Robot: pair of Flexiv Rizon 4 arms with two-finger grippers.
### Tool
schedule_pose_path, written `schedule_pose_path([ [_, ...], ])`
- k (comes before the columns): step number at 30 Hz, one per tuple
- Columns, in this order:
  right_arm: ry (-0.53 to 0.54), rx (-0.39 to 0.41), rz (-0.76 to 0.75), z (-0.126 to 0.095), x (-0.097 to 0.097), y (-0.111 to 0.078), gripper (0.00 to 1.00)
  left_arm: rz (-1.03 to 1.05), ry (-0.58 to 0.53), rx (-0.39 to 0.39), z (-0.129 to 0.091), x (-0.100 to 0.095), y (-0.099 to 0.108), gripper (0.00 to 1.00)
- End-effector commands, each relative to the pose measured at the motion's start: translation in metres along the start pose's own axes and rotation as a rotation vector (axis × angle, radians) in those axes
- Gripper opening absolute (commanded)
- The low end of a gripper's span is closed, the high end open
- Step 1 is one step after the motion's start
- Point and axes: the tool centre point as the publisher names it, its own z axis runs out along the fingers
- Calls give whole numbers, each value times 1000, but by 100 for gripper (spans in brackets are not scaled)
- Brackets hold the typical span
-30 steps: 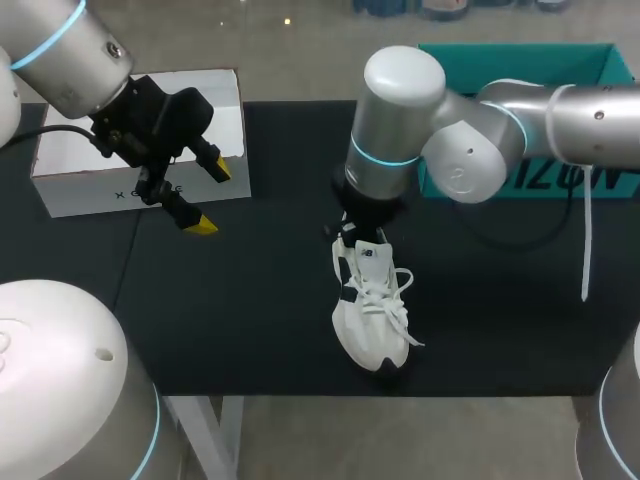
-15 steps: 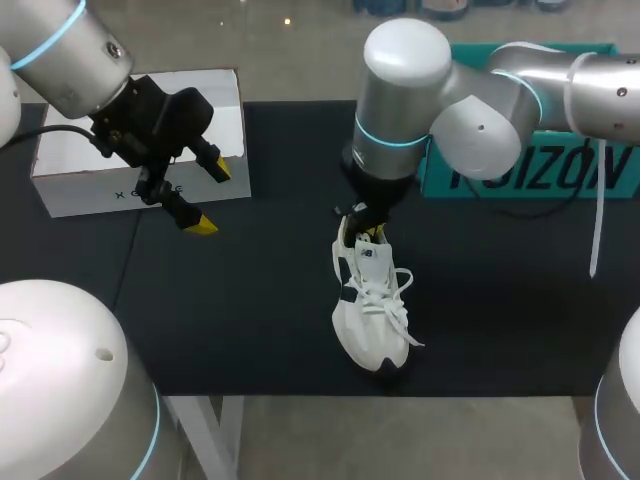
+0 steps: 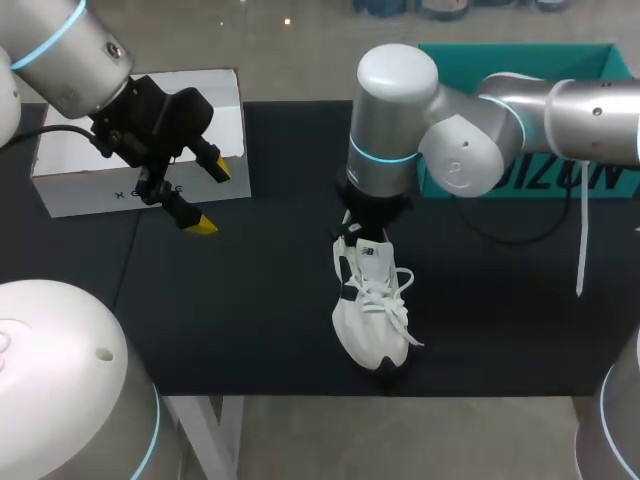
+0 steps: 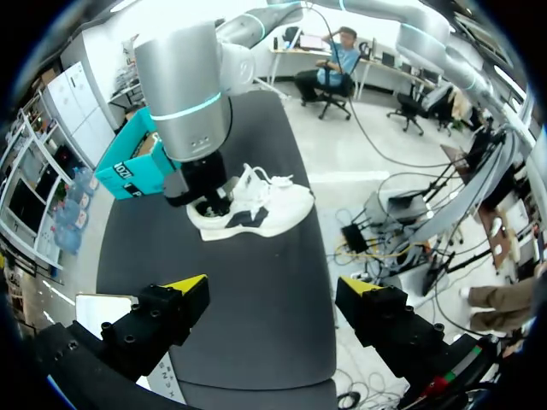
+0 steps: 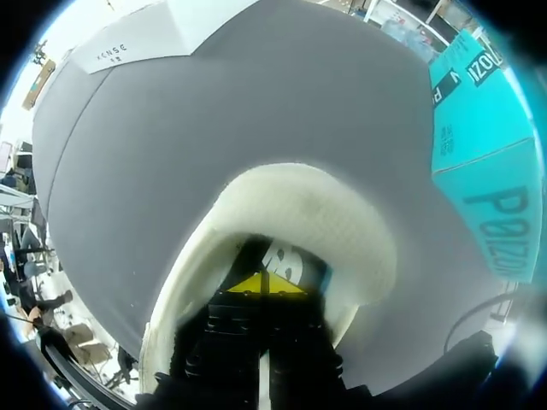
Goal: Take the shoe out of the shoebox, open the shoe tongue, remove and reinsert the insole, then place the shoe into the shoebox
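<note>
Black mat (image 3: 250, 330) across the table, teal shoebox (image 3: 520, 52) at the far right behind my right arm, a white box (image 3: 90, 185) far left, and the white shoe (image 3: 372, 310) out on its sole mid-table, toe towards the near edge. Right gripper (image 5: 263, 284) sits down in the heel opening, yellow tips pressed together; whether the insole is nipped between them, I cannot tell. Left gripper (image 3: 212, 198) hangs spread beside the white box, well apart from the shoe. By my reading this is the insole step, and next comes a sure pinch and a straight lift out. Print shows on both boxes, plus a small mark on the tongue (image 3: 368, 255).
</note>
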Motion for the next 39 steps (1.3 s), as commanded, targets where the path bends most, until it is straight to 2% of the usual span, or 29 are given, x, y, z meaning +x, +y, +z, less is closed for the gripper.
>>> schedule_pose_path([
  [1, 1, -17, -2, -2, 0, -3, 0, 0, 2, -2, 0, -1, 0, 100],
  [7, 10, -54, -10, -31, -1, -5, 0, 0, 2, -2, 0, -1, 0, 100],
  [10, 38, -55, -65, -47, 0, -6, 0, 0, 2, -2, 0, -1, 0, 100],
  [13, 38, -25, -111, -59, -1, -6, 0, 0, 2, -2, 0, -1, 0, 100],
  [20, 54, 34, -2, -81, -6, -14, 0, 0, 2, -2, 0, -1, 0, 100],
  [25, 69, 81, 61, -82, -5, -13, 0, 0, 2, -2, 0, -1, 0, 100],
  [27, 76, 88, 72, -82, 3, -16, 0, 0, 2, -2, 0, -1, 0, 100],
  [29, 77, 97, 78, -73, 3, -15, 0, 0, 2, -2, 0, -1, 0, 100],
  [39, 121, 138, 77, -52, 33, -21, 0, 0, 2, -2, 0, -1, 0, 100],
])
